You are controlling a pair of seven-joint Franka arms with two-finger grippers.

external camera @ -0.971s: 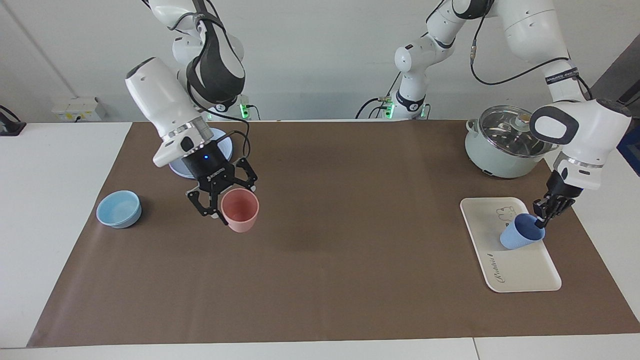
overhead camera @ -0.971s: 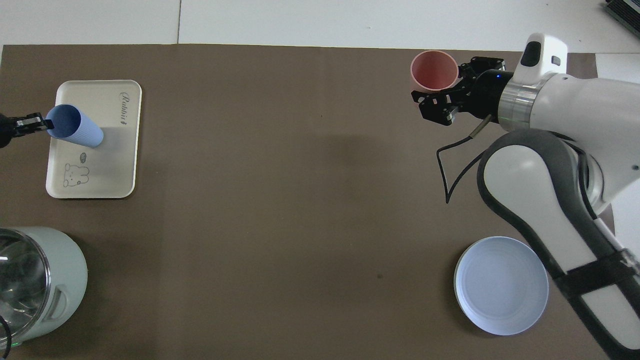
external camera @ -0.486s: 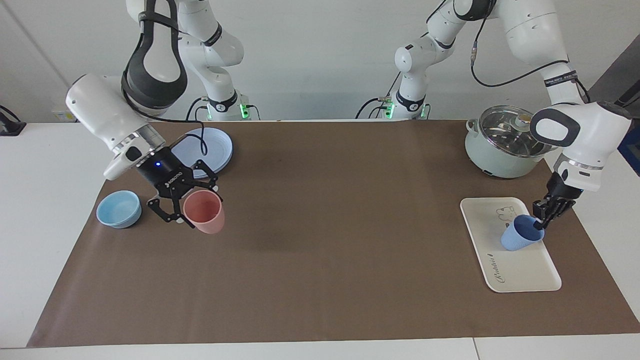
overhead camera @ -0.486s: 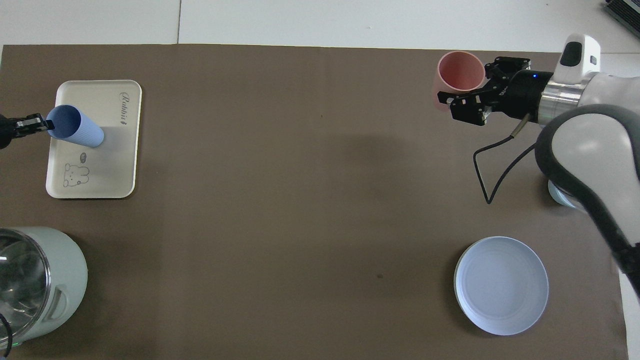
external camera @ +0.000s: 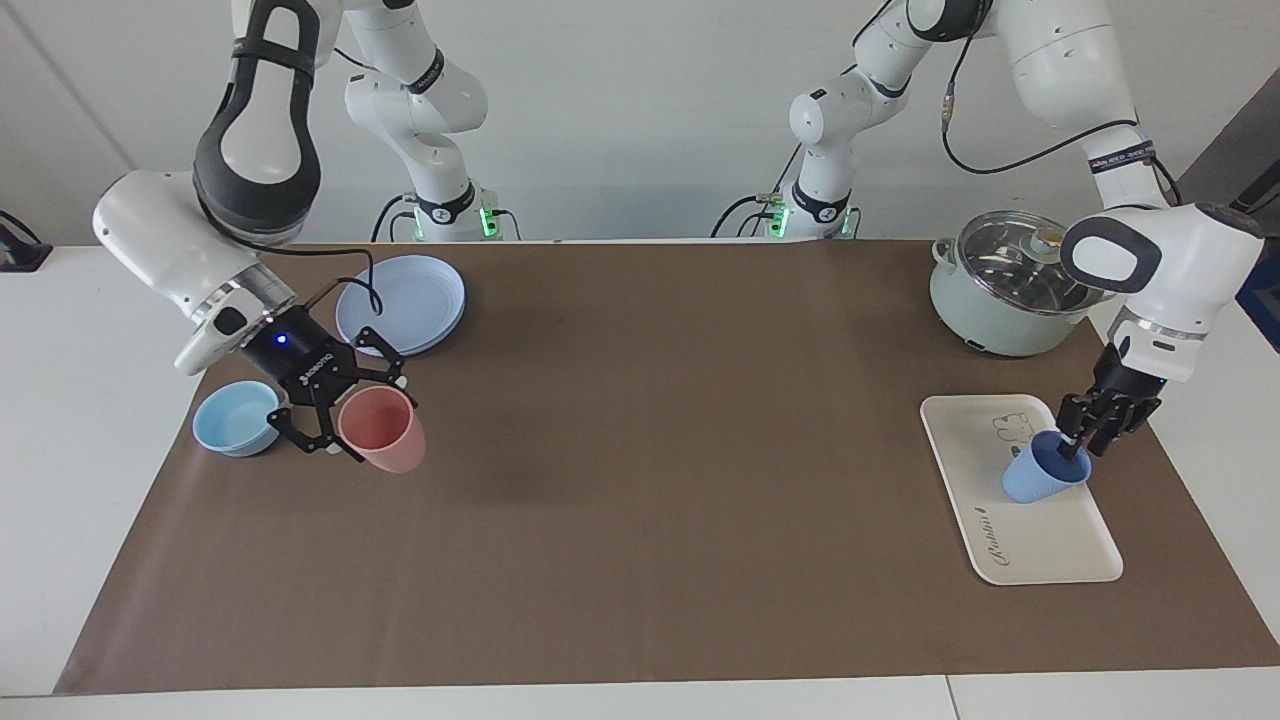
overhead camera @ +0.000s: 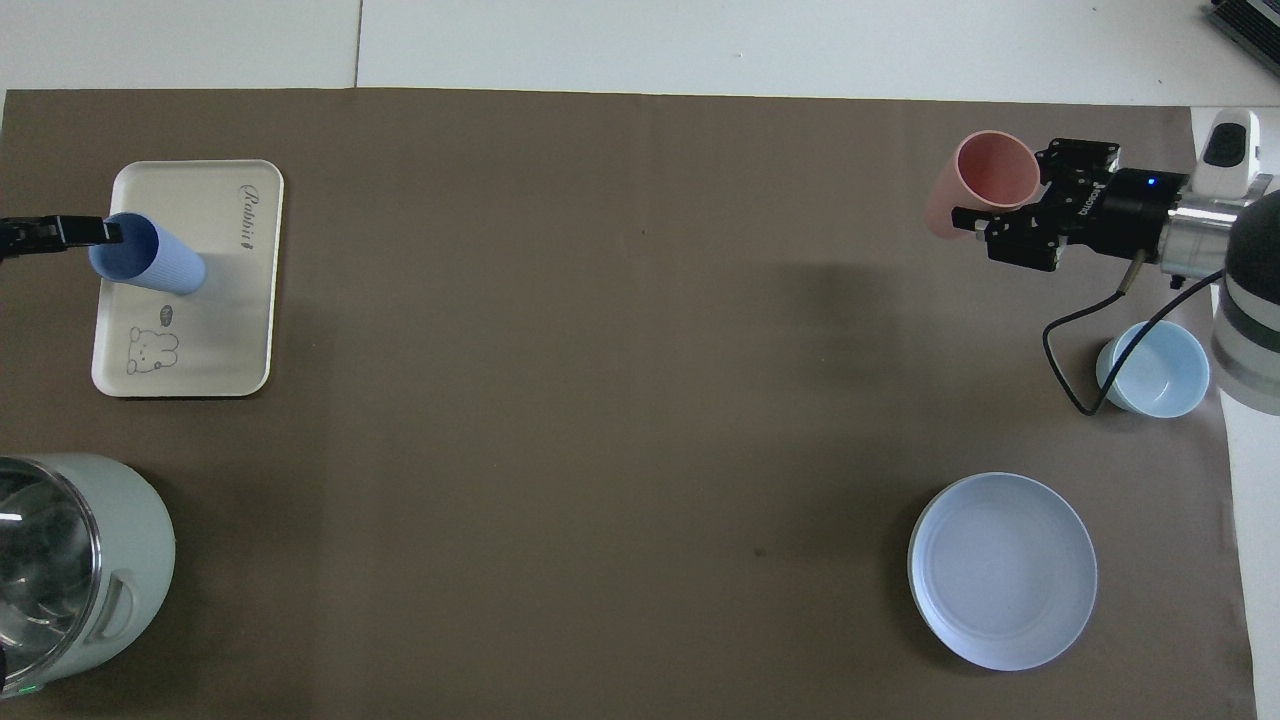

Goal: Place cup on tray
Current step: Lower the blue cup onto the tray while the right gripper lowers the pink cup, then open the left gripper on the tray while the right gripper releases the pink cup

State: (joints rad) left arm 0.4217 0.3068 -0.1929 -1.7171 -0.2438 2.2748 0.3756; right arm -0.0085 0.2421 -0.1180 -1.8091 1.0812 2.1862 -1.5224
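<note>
The periwinkle-blue ribbed cup (external camera: 1035,482) stands on the cream-white tray (external camera: 1040,540), near its bear drawing. My left gripper (external camera: 1078,443) is at the cup's rim, with one finger dipping into its mouth, and is partly open. In the overhead view the cup (overhead camera: 160,265) is on the tray (overhead camera: 230,330), and the left gripper (overhead camera: 105,233) reaches it from the table's edge. My right gripper (external camera: 355,420) is shut on a pink tumbler (external camera: 390,450) and holds it tilted over the mat beside the bowl. The overhead view also shows this gripper (overhead camera: 1005,190) and tumbler (overhead camera: 985,175).
A low light-blue bowl (external camera: 237,417) sits at the right arm's end of the table. A round blue plate (external camera: 400,303) lies nearer to the robots. A pale green pot with a glass lid (external camera: 1010,285) stands near the tray, closer to the robots.
My right gripper has carried the pink tumbler toward the right arm's end of the table and lower, uncovering the plate and bowl. The blue cup has stayed as it was on the tray.
</note>
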